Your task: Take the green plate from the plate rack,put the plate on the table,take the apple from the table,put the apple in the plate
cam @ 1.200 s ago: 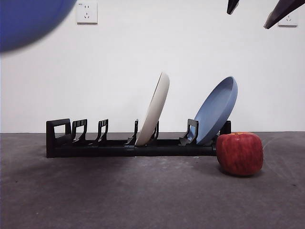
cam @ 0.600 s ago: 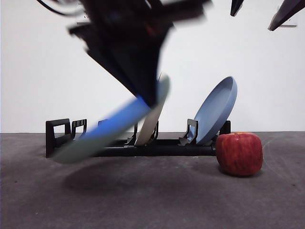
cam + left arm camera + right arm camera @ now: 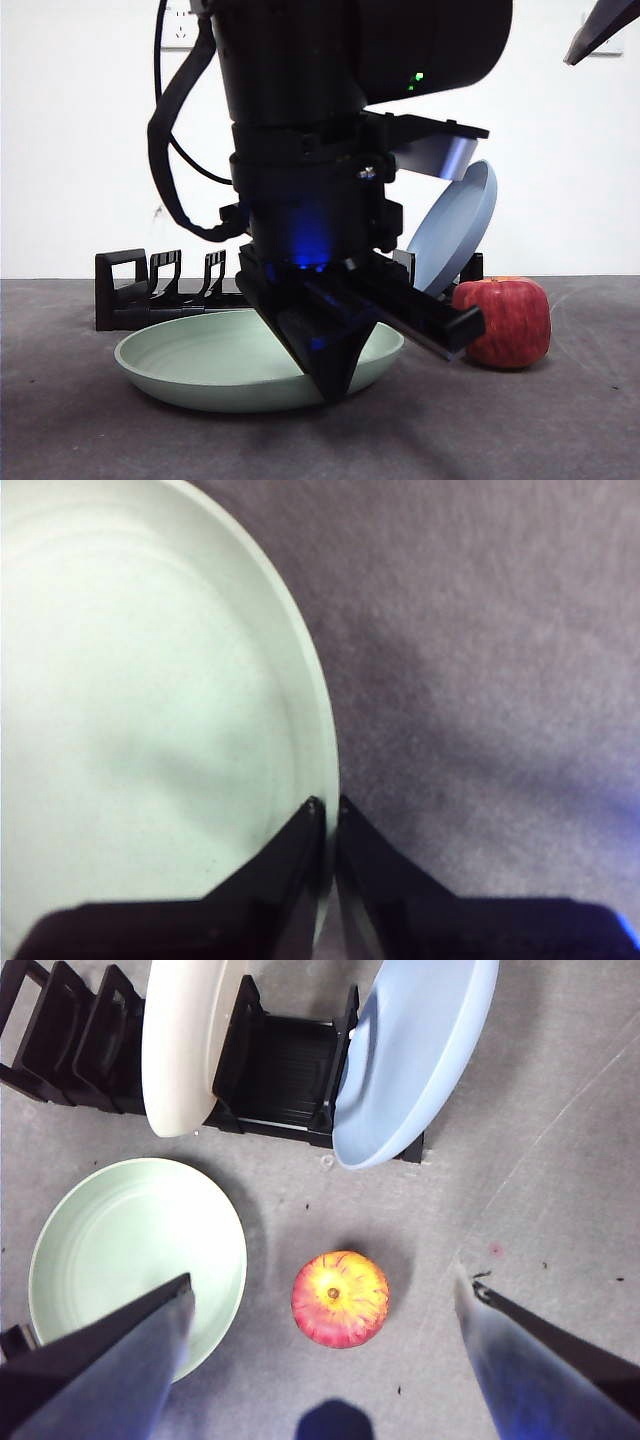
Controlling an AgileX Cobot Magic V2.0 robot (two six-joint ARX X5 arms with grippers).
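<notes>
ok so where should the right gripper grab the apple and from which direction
Probably from straight above, jaws closing across the widest part of the apple. It sits upright on the table with its stem dimple up, sides bare all round, apart from the green plate and the plate rack. The right gripper already hangs open above it.

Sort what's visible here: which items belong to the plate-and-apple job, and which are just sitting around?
Part of the job:
- green plate, flat on the table
- left claw, shut on the plate's rim
- apple, on the table beside the plate
- plate rack
- right claw, open, above the apple

Just lying about:
- cream plate, in the rack
- blue plate, in the rack
</notes>
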